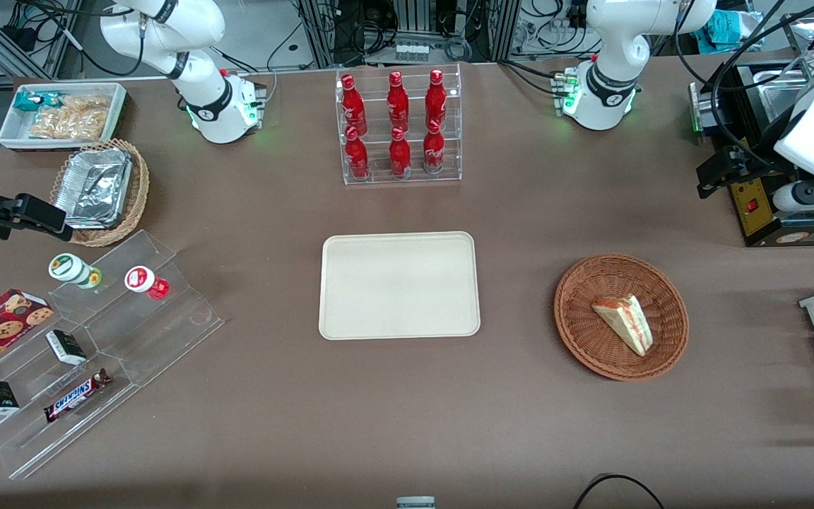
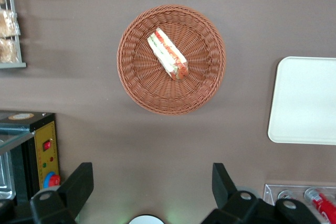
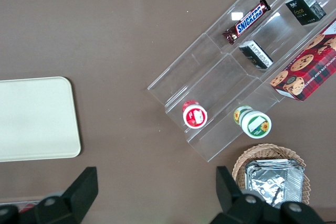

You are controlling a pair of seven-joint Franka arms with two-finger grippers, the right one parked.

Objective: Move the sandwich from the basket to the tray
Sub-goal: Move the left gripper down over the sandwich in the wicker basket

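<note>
Brown bench (image 1: 273, 424) carries the cream tray (image 1: 399, 285), bare, and the wicker basket (image 1: 584, 336) toward the working arm's end. Sandwich (image 1: 624, 323) lies in the basket, untouched. Hand (image 2: 152, 192) hangs high above the bench, fingers spread, holding nothing. Approach step judged pending: descend over the wedge, close across it.

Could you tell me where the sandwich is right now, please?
The sandwich lies in the basket, toward the working arm's end of the table from the tray; the open gripper is apart from it.
</note>
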